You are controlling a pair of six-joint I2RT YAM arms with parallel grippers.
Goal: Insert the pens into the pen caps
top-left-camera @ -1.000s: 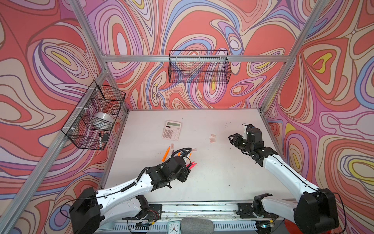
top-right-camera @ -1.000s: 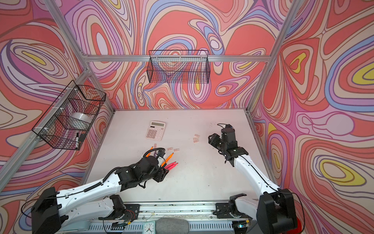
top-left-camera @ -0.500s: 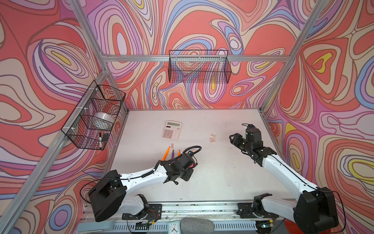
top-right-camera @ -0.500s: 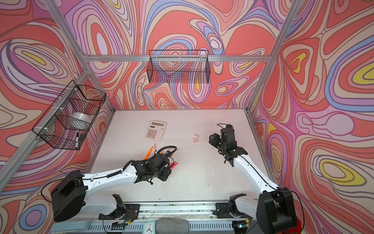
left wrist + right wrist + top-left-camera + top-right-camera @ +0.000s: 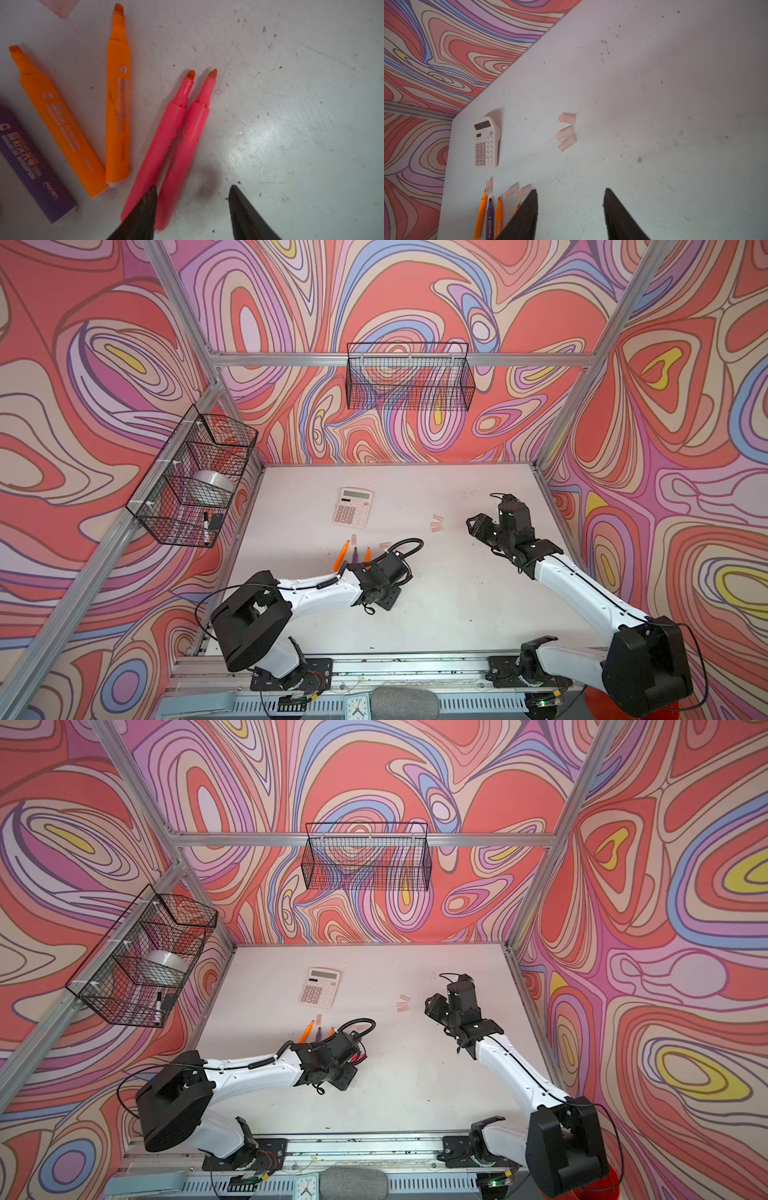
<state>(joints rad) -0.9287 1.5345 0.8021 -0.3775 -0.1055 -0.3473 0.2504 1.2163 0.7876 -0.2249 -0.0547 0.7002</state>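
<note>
In the left wrist view two pink-red pens [image 5: 166, 143] lie side by side, uncapped. My left gripper [image 5: 193, 188] is open low over their rear ends: one finger [image 5: 145, 207] covers the outer pen, and the inner pen [image 5: 185, 149] lies between the jaws. Two orange pens [image 5: 117, 116] and a purple pen [image 5: 31, 166] lie beside them. My right gripper [image 5: 570, 190] hangs open over bare table, holding nothing. Three pen caps [image 5: 566, 133] lie in a cluster ahead of it, and three more [image 5: 518, 189] lie by the pens. In a top view the cluster of caps [image 5: 436, 522] sits left of the right gripper [image 5: 478, 526].
A pink calculator [image 5: 351, 507] lies behind the pens. A wire basket [image 5: 409, 377] hangs on the back wall. Another wire basket [image 5: 195, 481] on the left wall holds a tape roll and a black-and-white marker [image 5: 205, 526]. The table [image 5: 457, 614] ends at the front rail.
My left arm has swung in and dropped low over the pink-red pens, and its jaws have narrowed slightly. The right arm has barely moved.
</note>
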